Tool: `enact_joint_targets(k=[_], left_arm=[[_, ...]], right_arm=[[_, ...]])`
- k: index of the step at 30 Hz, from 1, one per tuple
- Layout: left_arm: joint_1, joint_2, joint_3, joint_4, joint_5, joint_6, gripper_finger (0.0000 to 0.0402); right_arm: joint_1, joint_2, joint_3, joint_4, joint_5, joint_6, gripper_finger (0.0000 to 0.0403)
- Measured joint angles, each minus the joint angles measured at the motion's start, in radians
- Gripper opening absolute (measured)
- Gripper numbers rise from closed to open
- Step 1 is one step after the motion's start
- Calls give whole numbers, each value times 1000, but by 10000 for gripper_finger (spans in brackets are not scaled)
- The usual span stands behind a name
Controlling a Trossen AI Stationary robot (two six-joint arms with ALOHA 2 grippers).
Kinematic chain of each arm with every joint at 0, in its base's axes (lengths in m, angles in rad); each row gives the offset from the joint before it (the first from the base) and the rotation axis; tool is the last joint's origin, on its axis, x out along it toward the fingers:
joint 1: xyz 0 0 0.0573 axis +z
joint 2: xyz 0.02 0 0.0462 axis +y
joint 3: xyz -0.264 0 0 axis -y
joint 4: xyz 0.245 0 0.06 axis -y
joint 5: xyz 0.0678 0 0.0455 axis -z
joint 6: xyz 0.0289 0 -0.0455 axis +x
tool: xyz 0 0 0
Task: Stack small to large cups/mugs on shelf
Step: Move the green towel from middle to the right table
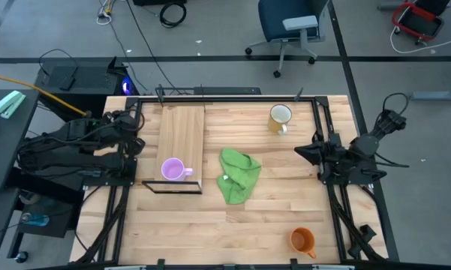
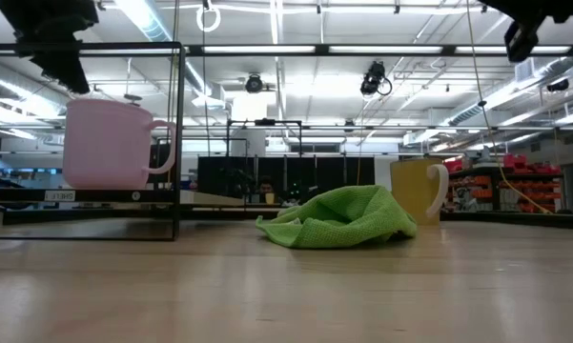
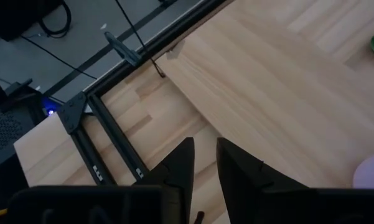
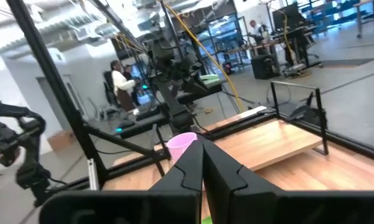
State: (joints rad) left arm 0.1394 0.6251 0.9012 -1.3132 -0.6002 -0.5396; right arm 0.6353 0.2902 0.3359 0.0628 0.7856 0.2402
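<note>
One small light-purple mug (image 1: 172,169) sits on the near end of the long light-wood shelf (image 1: 181,131), likely as the first of the stack. The left gripper (image 3: 202,163) hangs empty just left of the shelf, jaws a little apart, the mug to its right. The right gripper (image 4: 202,163) waits pinched shut at the right, while the pale yellow mug (image 1: 279,117) and orange mug (image 1: 302,240) stand on the table near a green cloth (image 1: 238,174).

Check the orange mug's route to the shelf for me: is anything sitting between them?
Yes. The green cloth lies on the table between the orange mug, near the front right, and the shelf, where the purple mug already sits. Lift over or go around it.
</note>
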Motion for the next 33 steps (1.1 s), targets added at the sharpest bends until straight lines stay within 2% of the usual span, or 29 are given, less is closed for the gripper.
enact_joint_targets(k=[7, 10, 14, 22, 25, 29, 33], left_arm=[[0, -13, 0, 0, -10, 1, 80], [0, -13, 0, 0, -10, 1, 78], [0, -13, 0, 0, -10, 1, 74], [0, -13, 0, -1, -9, 2, 78], [0, -13, 0, -1, -10, 2, 79], [0, -13, 0, -1, -9, 2, 75], [0, -13, 0, -1, -9, 2, 71]], right_arm=[[-123, 251, 170, -107, -2, 62, 13], [-194, 376, 249, -148, -43, 53, 13], [-308, 547, 357, -187, -175, 47, 12], [-546, 877, 579, -282, -518, 47, 4], [-598, 1002, 677, -386, -572, 47, 3], [-640, 1161, 797, -548, -582, 47, 2], [-655, 1289, 870, -581, -638, 33, 1]])
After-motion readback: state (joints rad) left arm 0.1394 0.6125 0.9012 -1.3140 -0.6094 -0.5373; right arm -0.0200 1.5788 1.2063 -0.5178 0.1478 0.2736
